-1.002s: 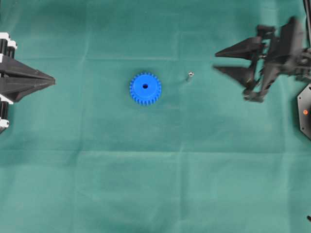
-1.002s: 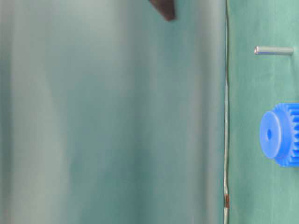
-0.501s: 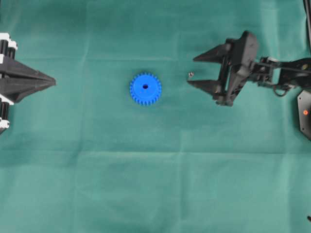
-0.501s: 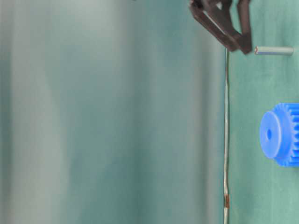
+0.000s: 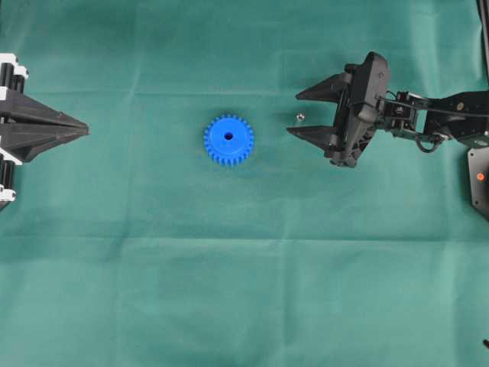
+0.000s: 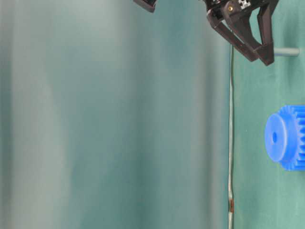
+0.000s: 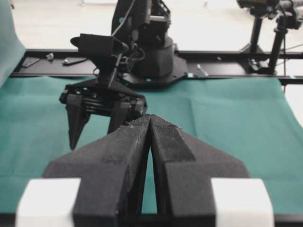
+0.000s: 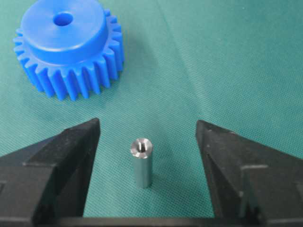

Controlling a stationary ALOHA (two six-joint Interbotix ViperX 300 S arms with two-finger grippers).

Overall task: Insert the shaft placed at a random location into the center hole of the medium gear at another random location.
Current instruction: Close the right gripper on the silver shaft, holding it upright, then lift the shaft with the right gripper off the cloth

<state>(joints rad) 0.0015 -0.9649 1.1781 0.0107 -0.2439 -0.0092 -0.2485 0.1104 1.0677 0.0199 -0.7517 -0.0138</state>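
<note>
The right gripper (image 5: 293, 113) stands wide open, holding nothing, with the upright shaft (image 8: 141, 161) between its fingers, touching neither. The medium gear (image 5: 228, 139) lies at nine o'clock from the shaft. The left gripper (image 7: 150, 124) is closed and empty.

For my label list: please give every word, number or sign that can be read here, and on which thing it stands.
None can be read: the medium gear, the shaft, the green cloth and both grippers carry no legible marks in any view.
</note>
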